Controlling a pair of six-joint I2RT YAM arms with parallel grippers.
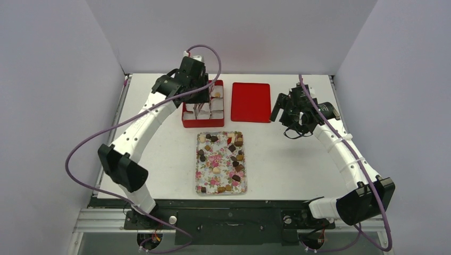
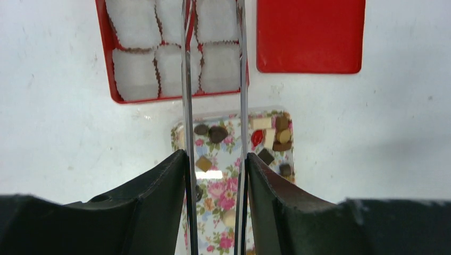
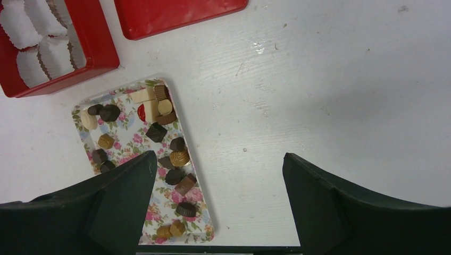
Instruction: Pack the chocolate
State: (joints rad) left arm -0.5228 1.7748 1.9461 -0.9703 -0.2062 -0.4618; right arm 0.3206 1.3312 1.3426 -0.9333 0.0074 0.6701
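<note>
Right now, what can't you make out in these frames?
- Tongs tips: cut off by the left wrist view's top edge; overhead, the left gripper covers them, so whether they hold anything is unclear.
- Red box far end: under the left arm overhead; cut off at the left wrist view's top edge.
- Tray near end: partly behind the fingers in both wrist views.
- Chocolate shapes: too small overhead.

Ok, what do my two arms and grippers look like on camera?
The left arm and right arm have white links with black joint housings; a purple cable trails each. The left gripper and right gripper have broad matte black fingers.
</note>
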